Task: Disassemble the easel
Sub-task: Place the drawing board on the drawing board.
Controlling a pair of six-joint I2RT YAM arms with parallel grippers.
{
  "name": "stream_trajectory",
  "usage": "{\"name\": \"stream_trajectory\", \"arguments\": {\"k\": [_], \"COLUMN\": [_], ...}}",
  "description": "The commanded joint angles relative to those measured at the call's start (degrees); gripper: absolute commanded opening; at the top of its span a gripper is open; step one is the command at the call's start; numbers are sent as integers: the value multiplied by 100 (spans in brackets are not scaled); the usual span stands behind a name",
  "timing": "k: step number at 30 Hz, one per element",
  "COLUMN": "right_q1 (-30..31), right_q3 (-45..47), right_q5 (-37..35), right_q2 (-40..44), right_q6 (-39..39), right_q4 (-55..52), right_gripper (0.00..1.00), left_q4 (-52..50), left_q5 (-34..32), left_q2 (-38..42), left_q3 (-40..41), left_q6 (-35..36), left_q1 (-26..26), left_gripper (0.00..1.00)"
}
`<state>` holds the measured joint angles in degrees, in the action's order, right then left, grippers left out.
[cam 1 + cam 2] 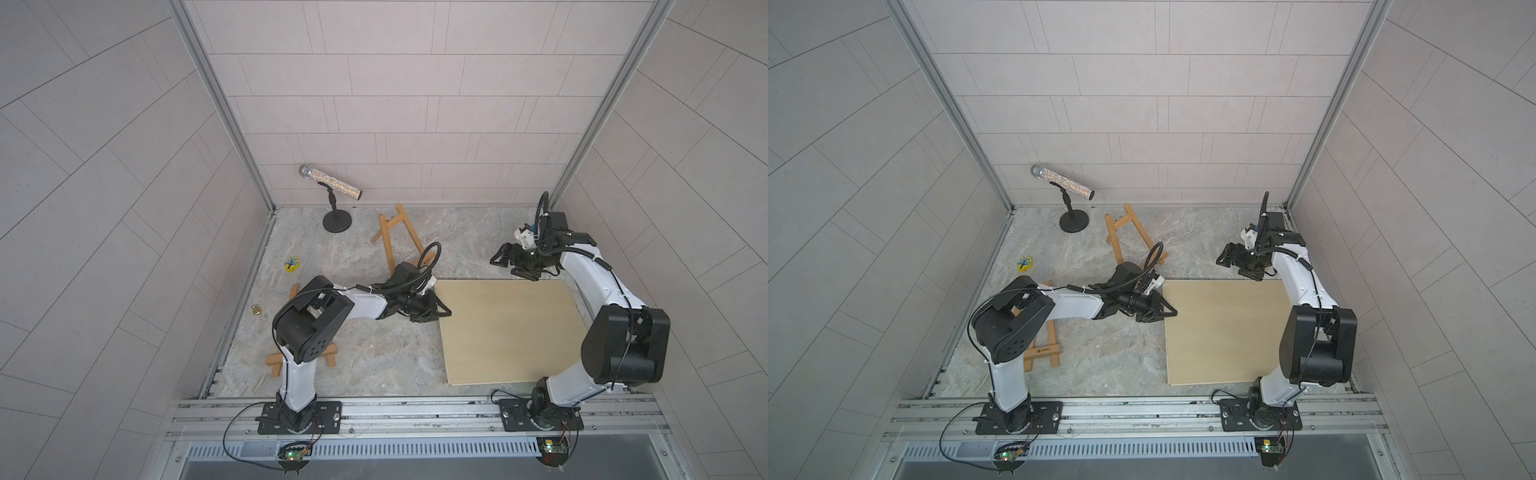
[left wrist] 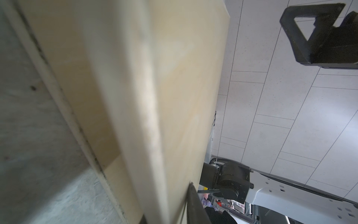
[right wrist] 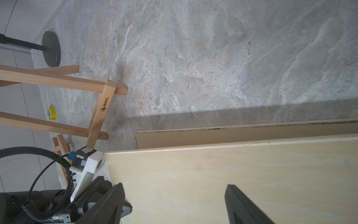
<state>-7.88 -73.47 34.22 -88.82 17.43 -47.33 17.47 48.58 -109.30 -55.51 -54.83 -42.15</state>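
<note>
We see the left gripper (image 1: 444, 311) pinching the board (image 1: 511, 328) at its left edge near the far corner, right gripper (image 1: 508, 265) spread wide over the far edge; the easel (image 1: 392, 239) stands just behind, bare table (image 1: 457, 241) between

Marbled tabletop (image 1: 374, 353) — on it: microphone stand (image 1: 336, 220), 2 easel frames (image 1: 390, 239) (image 1: 1040, 354), yellow trinket (image 1: 292, 264), brass knob (image 1: 255, 309), plywood board (image 1: 511, 332).

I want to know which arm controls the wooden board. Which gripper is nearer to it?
Left. The left gripper is closed on the wooden board at its left edge, while the right gripper hangs open above its far edge.
</note>
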Motion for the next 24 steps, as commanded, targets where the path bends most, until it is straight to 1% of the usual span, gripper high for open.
{"name": "stream_trajectory", "arguments": {"k": [1,6,9,13,19,24], "right_q1": [32,32,29,32,32,32], "right_q3": [43,68,92,139,175,201], "right_q5": [38,50,57,76,87,98], "right_q2": [57,99,119,153,196,207], "right_q6": [-73,-82,-82,-54,-30,-21], "right_q4": [0,8,20,66,88,116], "right_gripper": [86,86,86,86,86,86], "left_q4": [-1147,-1321,-1410,-1523,-1641,-1706], "left_q5": [-1532,-1693,-1729,-1779,-1887,-1951], "left_q2": [-245,-231,-224,-250,-266,-160], "left_q3": [-79,-95,-109,-161,-243,-209], "left_q6": [954,982,1018,1079,1133,1116], "left_q1": [-83,-88,-84,-88,-92,-109], "left_gripper": [6,19,24,26,34,48]}}
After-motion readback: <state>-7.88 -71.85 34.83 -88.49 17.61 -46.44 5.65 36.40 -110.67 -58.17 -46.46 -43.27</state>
